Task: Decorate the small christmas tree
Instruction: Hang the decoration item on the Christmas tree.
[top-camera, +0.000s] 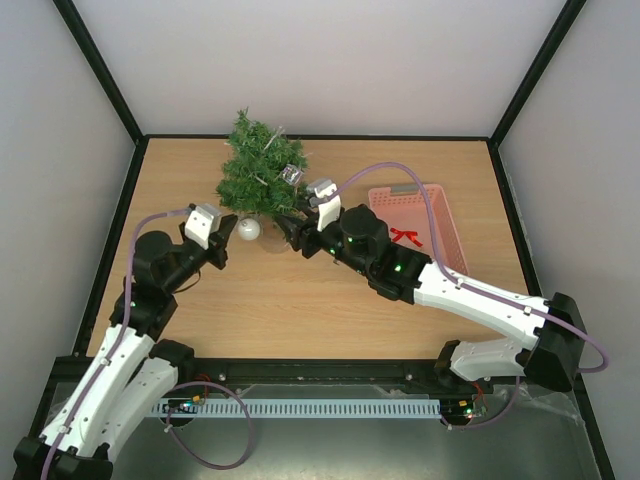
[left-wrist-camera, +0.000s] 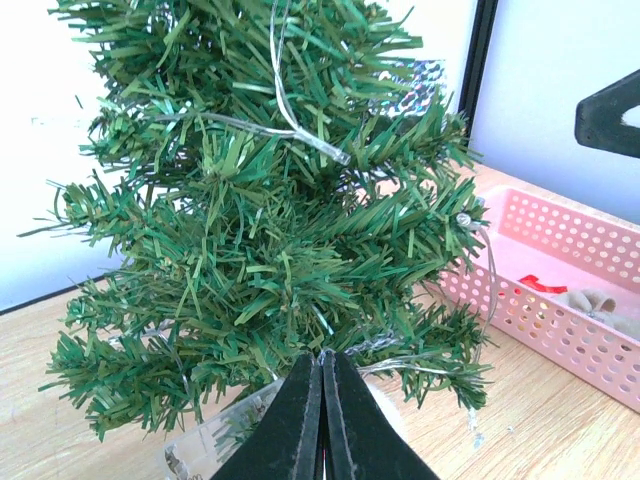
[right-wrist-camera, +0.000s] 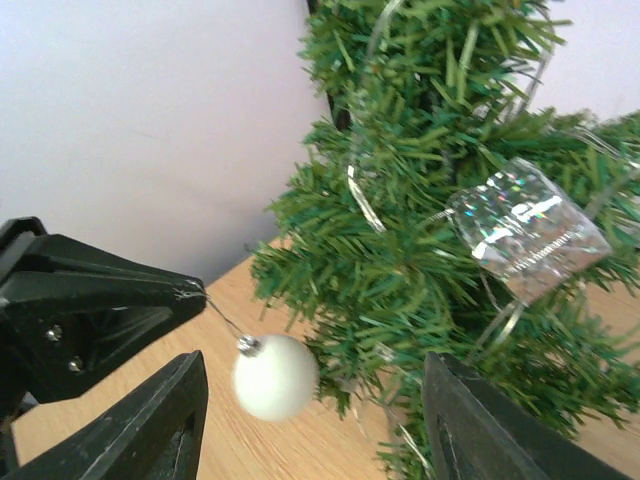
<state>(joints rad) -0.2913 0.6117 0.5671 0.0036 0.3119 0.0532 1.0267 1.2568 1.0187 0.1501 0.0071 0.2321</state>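
1. Currently, the small christmas tree stands on the worktop in the upper centre of the top view, just left of the pink basket.
2. My left fingers are clenched. In the right wrist view they enter from the left edge and pinch the thread of a white bauble, which hangs free just beside the lowest branches.
3. My right fingers are released and spread wide at the foot of the tree. They grasp nothing, and the bauble hangs ahead of the gap between them without touching either one.
4. Progress, as I judge it: partly done.
   - Done: a silver gift-box ornament hangs on the tree at the right of the right wrist view, and a clear light strand is draped through the branches.
   - In hand: the bauble is not yet hooked on a branch.
   - Left: the contents of the basket.
5. Count of items visible:
   - Tree: one.
   - Ornaments on the tree: one gift box, plus the light strand. I cannot tell whether the strand is one piece.
   - Baubles: one.
   - Baskets: one.
   - In the basket: one red bow and one beige item beside it, too blurred to identify.
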